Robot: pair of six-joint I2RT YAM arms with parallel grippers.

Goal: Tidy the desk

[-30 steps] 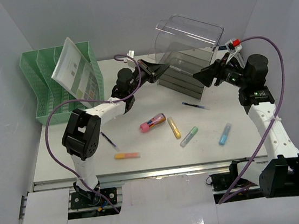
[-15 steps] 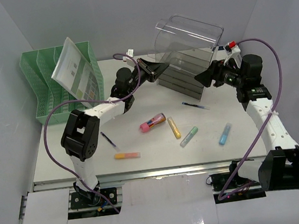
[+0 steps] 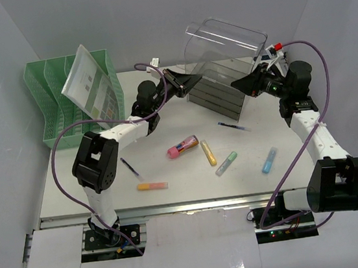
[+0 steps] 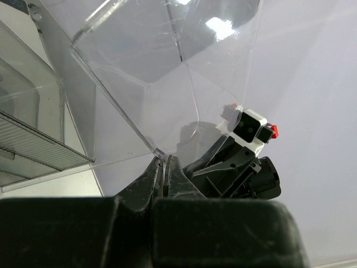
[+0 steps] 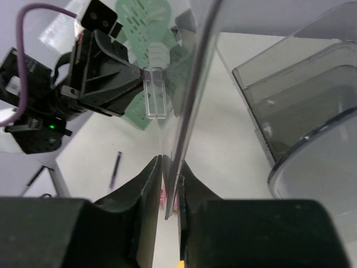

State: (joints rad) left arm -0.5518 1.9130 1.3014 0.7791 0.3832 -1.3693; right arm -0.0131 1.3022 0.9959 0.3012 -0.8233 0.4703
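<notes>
The left gripper (image 3: 190,80) is clamping the left side of the clear drawer box's raised lid, while the right gripper (image 3: 237,85) is closing on its right edge. The desk (image 3: 184,172) is lying beneath both arms, bearing the box near its back edge.

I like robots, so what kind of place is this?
Probably a robot practice booth made like an office: a white desk, green file rack, clear drawer box, scattered markers.

The clear drawer box (image 4: 139,72) is cut off by the left wrist view's top and left edges, print on the sheet (image 3: 88,83) is too small to read, and whether the right gripper (image 5: 169,167) truly clamps the box's lid is unclear.
</notes>
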